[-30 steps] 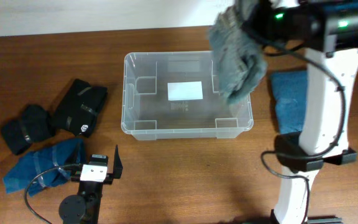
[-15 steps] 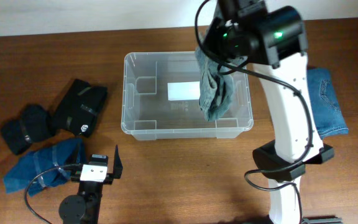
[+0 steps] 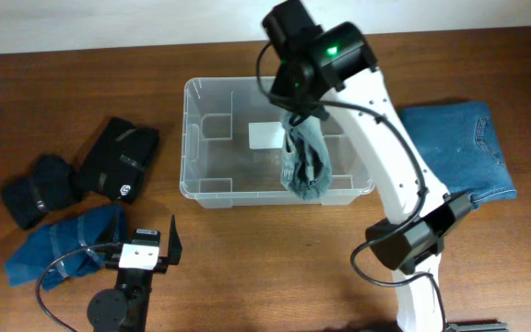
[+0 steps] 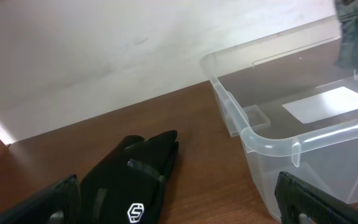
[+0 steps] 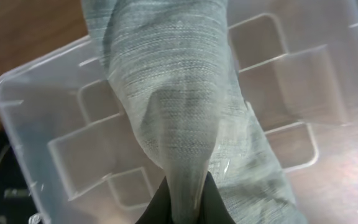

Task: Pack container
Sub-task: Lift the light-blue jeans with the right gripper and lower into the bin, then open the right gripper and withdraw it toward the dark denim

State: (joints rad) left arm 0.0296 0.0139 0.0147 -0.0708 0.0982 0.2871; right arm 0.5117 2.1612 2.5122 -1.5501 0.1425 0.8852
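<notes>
Wooden table [image 3: 247,267]: one container [image 3: 188,138], five garments [image 3: 33,189] [image 3: 118,159] [image 3: 63,242] [image 3: 304,161] [image 3: 459,148].

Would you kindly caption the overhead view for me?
The right gripper holds a grey garment over the container; dark clothes lie alongside.

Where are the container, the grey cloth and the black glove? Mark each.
container [image 3: 188,138], overhead view, left rim.
grey cloth [image 3: 304,166], overhead view, hanging lower part.
black glove [image 3: 120,159], overhead view, its middle.

Black garments [image 3: 118,159], blue cloth [image 3: 58,244], folded jeans [image 3: 459,148]
</notes>
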